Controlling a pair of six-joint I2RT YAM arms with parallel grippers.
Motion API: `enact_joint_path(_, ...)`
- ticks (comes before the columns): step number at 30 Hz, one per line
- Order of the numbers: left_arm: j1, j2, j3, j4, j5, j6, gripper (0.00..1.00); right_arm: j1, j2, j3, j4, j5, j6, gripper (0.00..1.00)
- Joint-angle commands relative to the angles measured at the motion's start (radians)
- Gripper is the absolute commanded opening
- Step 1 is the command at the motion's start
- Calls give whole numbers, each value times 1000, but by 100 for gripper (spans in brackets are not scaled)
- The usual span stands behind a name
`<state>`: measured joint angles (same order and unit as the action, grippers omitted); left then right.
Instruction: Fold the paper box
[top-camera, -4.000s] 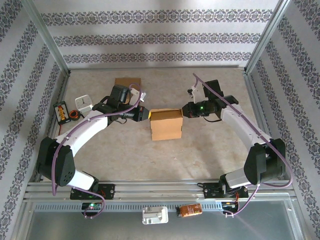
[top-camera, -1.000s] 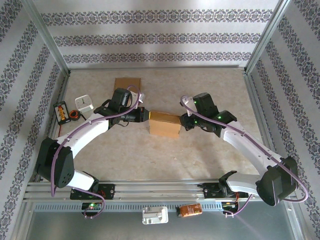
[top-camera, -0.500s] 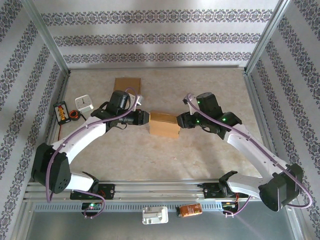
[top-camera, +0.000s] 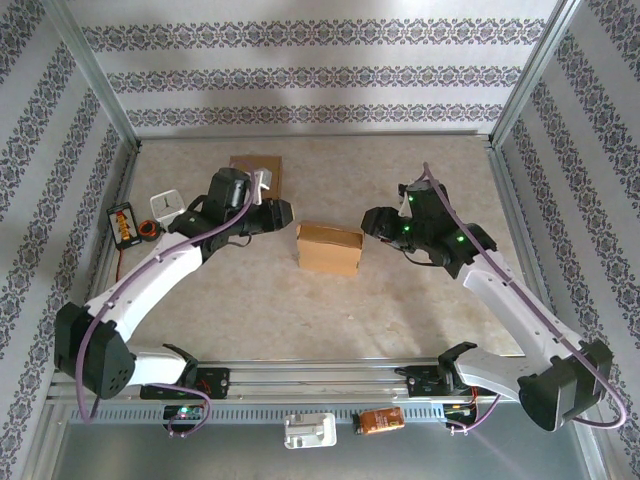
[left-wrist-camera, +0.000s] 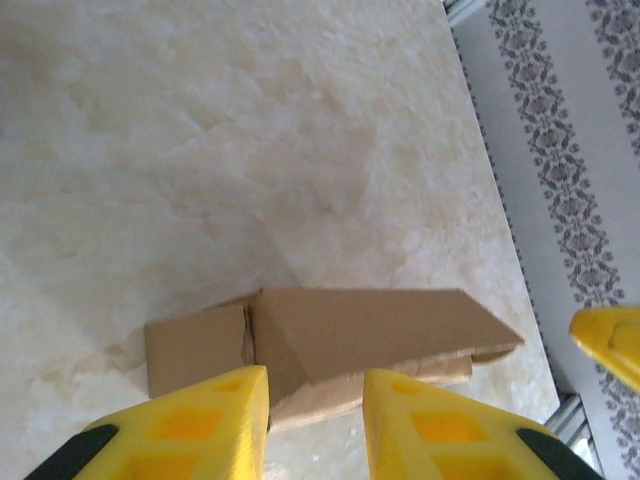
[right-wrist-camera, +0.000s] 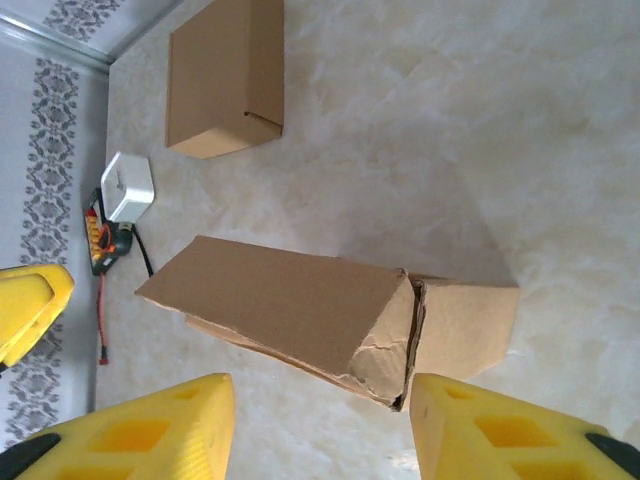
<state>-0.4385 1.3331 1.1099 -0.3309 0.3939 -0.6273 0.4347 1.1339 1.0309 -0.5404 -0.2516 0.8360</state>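
The brown paper box (top-camera: 330, 248) lies on the table between the two arms, its lid flap resting slanted over the body. In the left wrist view the box (left-wrist-camera: 340, 335) sits just beyond my left gripper (left-wrist-camera: 315, 425), whose yellow fingers (left-wrist-camera: 190, 425) stand apart with nothing between them. From above, the left gripper (top-camera: 278, 213) hovers off the box's left end and the right gripper (top-camera: 372, 222) off its right end. The right gripper (right-wrist-camera: 320, 435) is open too, with the box (right-wrist-camera: 290, 305) ahead of it and untouched.
A second flat cardboard box (top-camera: 257, 170) lies at the back left, also in the right wrist view (right-wrist-camera: 225, 80). A white device (top-camera: 170, 205) and an orange device (top-camera: 124, 222) sit by the left wall. Metal frame posts border the table.
Both grippers have opened, let go of the box ends and drawn back outward. The box stays on the table.
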Motion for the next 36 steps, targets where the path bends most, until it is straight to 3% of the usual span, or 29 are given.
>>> enact_joint_path(1,-6,54,20,30,-2,-77,32,3,19,-19,13,14,145,47)
enact_joint_path(9,-7,147,28,137,134,-115,36,16,67,-8,30,14,150,35)
enact_joint_path(15,-8,149,-1,119,147,-100,24,46,97,-29,43,15,149,26)
enact_joint_path(17,-7,144,-22,116,132,-96,20,59,100,-37,41,27,133,17)
enact_joint_path(20,-7,132,-63,114,114,-90,14,71,98,-58,22,57,113,14)
enact_joint_path(26,-11,111,-142,118,100,-90,10,78,87,-129,20,92,108,15)
enact_joint_path(30,-12,84,-123,99,91,-61,11,78,70,-72,-13,74,90,22)
enact_joint_path(33,-13,42,-92,64,45,-21,18,78,20,-19,-38,101,85,29)
enact_joint_path(36,-12,15,-96,92,35,8,34,75,-2,-8,-47,147,73,41)
